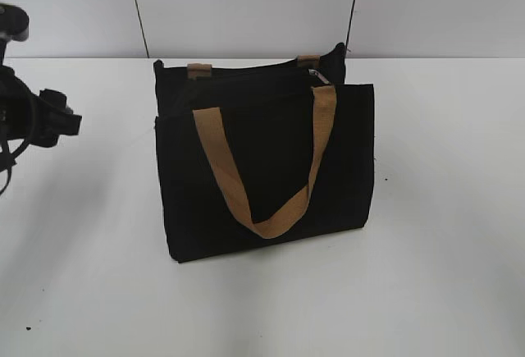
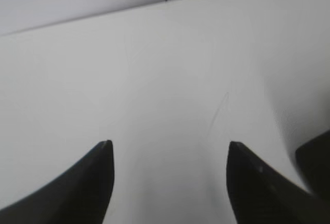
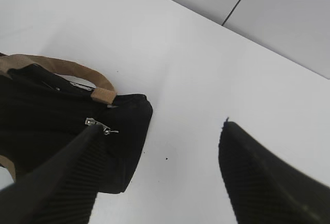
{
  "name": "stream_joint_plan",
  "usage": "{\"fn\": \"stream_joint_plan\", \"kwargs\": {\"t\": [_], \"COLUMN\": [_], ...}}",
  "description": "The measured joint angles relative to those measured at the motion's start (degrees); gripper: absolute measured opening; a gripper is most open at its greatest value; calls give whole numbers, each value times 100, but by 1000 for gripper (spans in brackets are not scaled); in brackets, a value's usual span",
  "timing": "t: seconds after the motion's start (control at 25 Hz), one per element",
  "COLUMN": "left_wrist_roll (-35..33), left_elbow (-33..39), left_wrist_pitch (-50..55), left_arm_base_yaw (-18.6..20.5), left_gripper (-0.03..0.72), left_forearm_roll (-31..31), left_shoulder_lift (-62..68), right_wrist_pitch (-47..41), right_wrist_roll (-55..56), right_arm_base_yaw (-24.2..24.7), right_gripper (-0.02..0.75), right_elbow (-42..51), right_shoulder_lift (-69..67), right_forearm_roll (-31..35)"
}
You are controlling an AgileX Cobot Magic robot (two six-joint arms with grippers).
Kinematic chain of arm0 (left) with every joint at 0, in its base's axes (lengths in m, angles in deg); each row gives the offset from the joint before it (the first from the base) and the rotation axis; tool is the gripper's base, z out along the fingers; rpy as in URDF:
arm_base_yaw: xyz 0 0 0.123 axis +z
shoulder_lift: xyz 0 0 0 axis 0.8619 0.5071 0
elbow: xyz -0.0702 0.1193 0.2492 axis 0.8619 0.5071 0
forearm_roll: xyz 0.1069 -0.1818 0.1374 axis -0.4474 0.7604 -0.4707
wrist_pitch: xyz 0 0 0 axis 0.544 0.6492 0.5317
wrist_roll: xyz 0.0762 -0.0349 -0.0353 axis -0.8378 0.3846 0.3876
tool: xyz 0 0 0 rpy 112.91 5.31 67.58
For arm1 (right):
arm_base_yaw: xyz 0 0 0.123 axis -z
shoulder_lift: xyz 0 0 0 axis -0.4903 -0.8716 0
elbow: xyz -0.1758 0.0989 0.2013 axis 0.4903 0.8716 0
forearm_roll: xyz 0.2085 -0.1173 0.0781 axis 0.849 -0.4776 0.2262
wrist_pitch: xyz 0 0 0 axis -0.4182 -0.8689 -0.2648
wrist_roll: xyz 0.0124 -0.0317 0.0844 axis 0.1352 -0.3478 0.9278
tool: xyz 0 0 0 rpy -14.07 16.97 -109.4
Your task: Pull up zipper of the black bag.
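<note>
The black bag point(image 1: 262, 160) stands upright in the middle of the white table, one tan handle hanging down its front. The zipper point(image 1: 246, 68) runs along the top edge, and its small silvery pull tab point(image 1: 321, 75) sits near the right end. In the right wrist view the bag's end point(image 3: 129, 116) shows at the left, with the pull tab point(image 3: 98, 125) right at the tip of my left finger. My right gripper point(image 3: 161, 126) is open and empty, hovering above the table beside the bag. My left gripper point(image 2: 169, 143) is open and empty over bare table, far left of the bag.
The left arm point(image 1: 41, 119) sits at the left edge of the exterior view. The right arm is out of that view. A white wall with dark seams stands behind the table point(image 1: 443, 234).
</note>
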Motion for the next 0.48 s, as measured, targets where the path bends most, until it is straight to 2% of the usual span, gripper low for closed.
{"fn": "stream_joint_plan", "kwargs": {"t": [0.12,0.24,0.4,0.48], "left_wrist_roll": [-1793,-3621,-5666,-6499], "left_elbow": [0,-40,-483,-753], "left_wrist_pitch": [180,327,1132,1707], "left_arm_base_yaw": [-7,-102,-313,-362], "left_gripper": [517,519,563,576], "left_forearm_roll": [2056,3798,5777,6461], "left_shoulder_lift": [34,-115,-522,-688], "right_wrist_pitch": [0,0,0,0], "right_wrist_roll": [18,21,28,46], "right_arm_base_yaw": [0,0,0,0], "right_gripper": [525,527,550,558], "right_elbow": [130,618,1458,1855], "right_shoulder_lift": [124,324,766,1075], "right_forearm_roll": [-17,-16,-10,0]}}
